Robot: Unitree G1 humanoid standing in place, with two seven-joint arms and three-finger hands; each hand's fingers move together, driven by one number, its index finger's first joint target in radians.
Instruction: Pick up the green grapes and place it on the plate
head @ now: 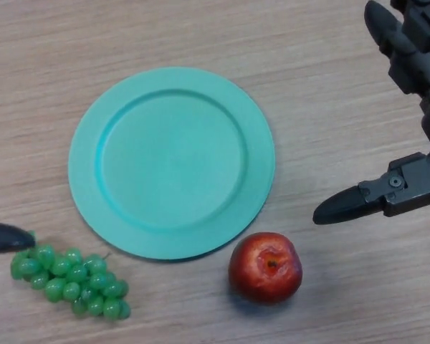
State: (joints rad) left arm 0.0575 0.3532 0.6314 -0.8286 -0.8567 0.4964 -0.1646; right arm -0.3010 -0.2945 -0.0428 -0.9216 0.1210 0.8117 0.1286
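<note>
With the grapes point(70, 280) on the table just below-left of the empty plate point(171, 162), the left hand point(6, 236), fingers indeterminate, may snag one berry, while the spread-fingered right hand point(408, 107) idles near the apple point(265, 266).

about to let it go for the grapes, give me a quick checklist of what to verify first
1. Green grapes in view, lying on the table at the near left: ok.
2. Plate bare, room for the bunch: ok.
3. Left hand near the grapes: ok, its tip shows at the bunch's upper left end.
4. Left hand's grasp readiness: cannot tell, only a tip shows.
5. Apple apart from the grapes and off the grapes-to-plate path: ok.
6. Right hand open at the right, away from the plate: ok.
</note>
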